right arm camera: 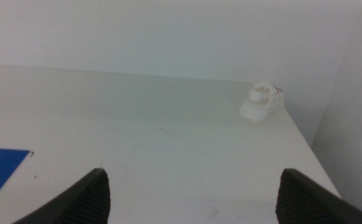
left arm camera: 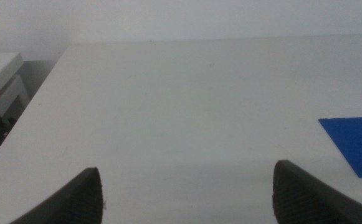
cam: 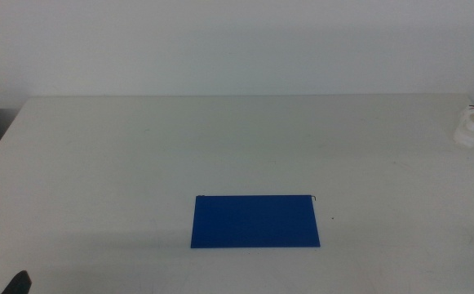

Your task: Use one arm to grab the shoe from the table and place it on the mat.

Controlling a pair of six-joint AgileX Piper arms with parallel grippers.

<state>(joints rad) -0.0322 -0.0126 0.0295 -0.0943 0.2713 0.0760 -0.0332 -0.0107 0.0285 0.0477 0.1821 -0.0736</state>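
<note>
A bare lab-like test room: plain off-white table (cam: 139, 163) against blank white wall (cam: 237, 41) at 12 o'clock.

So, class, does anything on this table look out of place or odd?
Nothing is damaged or spilled. The white shoe stands upright near the table's far right edge, well apart from the blue mat.

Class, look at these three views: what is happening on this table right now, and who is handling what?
Nothing is being handled yet. The shoe sits alone near the far right edge of the table, well apart from the blue mat, which lies flat near the front centre with nothing on it. The left gripper and the right gripper both wait low at the near side with jaws spread wide and nothing between them. The right one faces the shoe.
</note>
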